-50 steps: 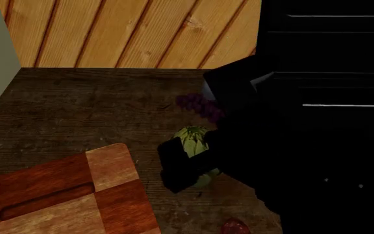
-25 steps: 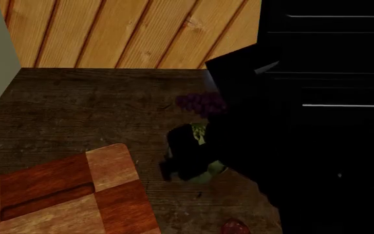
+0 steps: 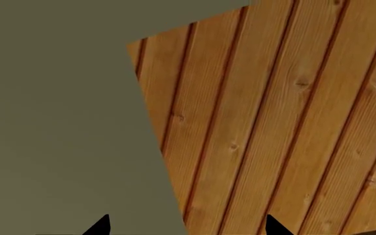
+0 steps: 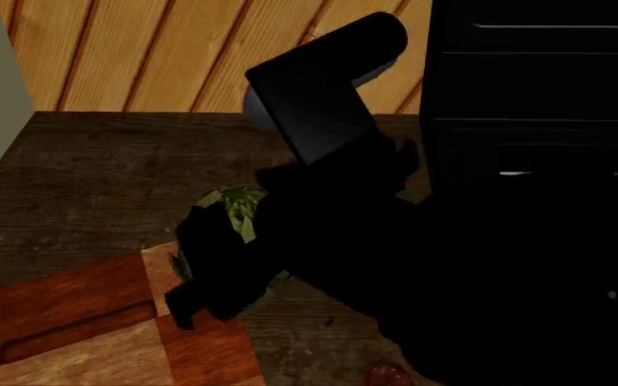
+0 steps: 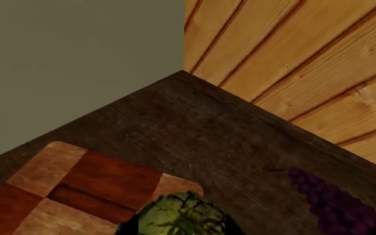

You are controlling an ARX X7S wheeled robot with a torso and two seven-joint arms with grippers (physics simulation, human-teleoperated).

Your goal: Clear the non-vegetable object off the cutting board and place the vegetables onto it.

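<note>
Since 0.5 s ago: right gripper (image 4: 218, 269) w/ artichoke (image 4: 234, 211) shifted toward left edge of tabletop (image 4: 94, 185), now at cutting board (image 4: 62, 314) right edge; arm now hides grapes in head view. Fingers closed around artichoke. Grapes (image 5: 335, 205) off board, on tabletop near back edge by plank wall. Reddish root (image 4: 386, 375) at front edge. Left gripper (image 3: 186, 226): tips apart, holding nothing, facing wall.

Dark wooden table (image 4: 94, 185), plank wall (image 4: 180, 56)
</note>
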